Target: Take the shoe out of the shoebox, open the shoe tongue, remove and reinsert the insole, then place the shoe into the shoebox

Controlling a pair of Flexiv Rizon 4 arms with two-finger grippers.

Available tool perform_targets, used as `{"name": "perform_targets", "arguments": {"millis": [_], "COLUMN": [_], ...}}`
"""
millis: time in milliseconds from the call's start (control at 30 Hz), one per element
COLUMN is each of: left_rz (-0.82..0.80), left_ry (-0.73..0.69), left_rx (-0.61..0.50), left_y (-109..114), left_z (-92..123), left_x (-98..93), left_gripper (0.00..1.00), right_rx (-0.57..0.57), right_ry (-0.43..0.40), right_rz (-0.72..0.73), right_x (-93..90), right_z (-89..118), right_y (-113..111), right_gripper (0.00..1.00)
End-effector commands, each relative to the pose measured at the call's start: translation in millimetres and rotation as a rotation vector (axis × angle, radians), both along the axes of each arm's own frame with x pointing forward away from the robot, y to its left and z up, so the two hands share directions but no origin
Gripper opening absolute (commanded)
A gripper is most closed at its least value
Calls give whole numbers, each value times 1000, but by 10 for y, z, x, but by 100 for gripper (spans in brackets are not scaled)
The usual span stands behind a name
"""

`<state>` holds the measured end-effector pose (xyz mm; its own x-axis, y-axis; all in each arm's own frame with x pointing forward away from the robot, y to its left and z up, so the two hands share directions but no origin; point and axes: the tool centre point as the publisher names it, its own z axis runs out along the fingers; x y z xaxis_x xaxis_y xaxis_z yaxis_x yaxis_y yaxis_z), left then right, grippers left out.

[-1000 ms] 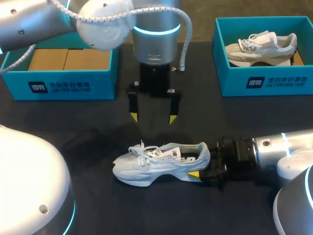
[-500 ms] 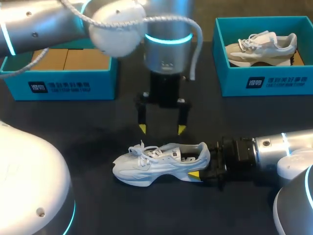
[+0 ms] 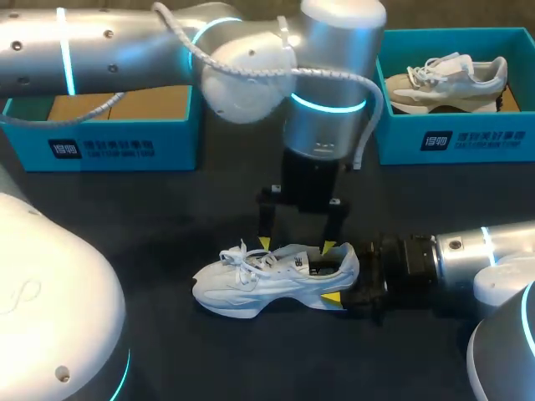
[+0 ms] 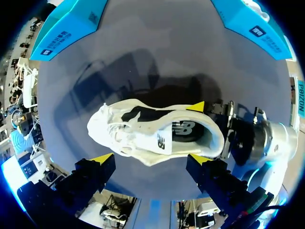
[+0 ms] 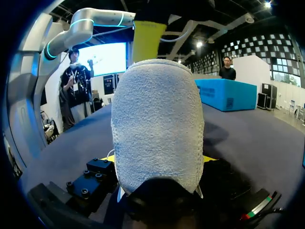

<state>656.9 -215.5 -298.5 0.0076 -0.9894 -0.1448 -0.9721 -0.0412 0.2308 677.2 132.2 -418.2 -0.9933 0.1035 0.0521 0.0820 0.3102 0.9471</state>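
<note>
- The white sneaker [image 3: 276,277] is resting on the dark surface [image 3: 167,221], near the middle and well apart from both boxes.
- Its toe is pointing toward the left side and its heel toward the right arm [image 3: 468,259].
- In the left wrist view, the shoe opening is facing up toward the camera, showing a dark interior.
- The right gripper [image 3: 341,288] is coming in low over the surface from the right and is clamping the sneaker at the heel.
- In the right wrist view, the rounded heel is filling the space between the fingers. A yellow tip is showing against each side of it, so the fingers are pinching the sneaker.
- The left arm [image 3: 125,50] is reaching in from the left, past the middle.
- The left gripper [image 3: 296,246] is pointing straight down, just behind the sneaker's collar.
- The fingers of the left gripper are spread wide and are holding nothing.
- In the left wrist view, their two yellow tips are sitting just beside the sneaker's side. Whether they are touching it cannot be told.
- A teal shoebox [image 3: 100,146] is standing at the far left of the surface, with a plain cardboard-coloured interior showing.
- A second teal shoebox [image 3: 451,142] is standing at the far right.
- A beige-and-white sneaker [image 3: 447,79] is lying inside the second box.
</note>
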Motion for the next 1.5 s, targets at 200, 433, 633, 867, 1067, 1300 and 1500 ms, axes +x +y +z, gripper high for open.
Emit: {"name": "perform_targets", "arguments": {"millis": [200, 433, 633, 867, 1067, 1300, 1500], "left_rz": [-4, 1, 10, 11, 38, 61, 83], "left_ry": [61, 85, 103, 107, 100, 92, 75], "left_rx": [78, 148, 163, 197, 248, 267, 263], "left_y": [-95, -92, -44, 35, 106, 179, 252], "left_z": [-255, -418, -456, -483, -479, -463, -412], "left_x": [40, 33, 15, -51, -82, -106, -115], "left_gripper": [100, 100, 100, 100, 96, 76, 68], "right_rx": [-2, -2, -2, -2, -2, -2, -2], "right_ry": [-1, -1, -1, -1, -1, -1, -1], "right_rz": [-2, -2, -2, -2, -2, -2, -2], "right_x": [-11, -11, -11, -11, -11, -11, -11], "right_z": [0, 0, 0, 0, 0, 0, 0], "right_y": [9, 9, 9, 9, 9, 9, 9], "right_gripper": [0, 0, 0, 0, 0, 0, 0]}}
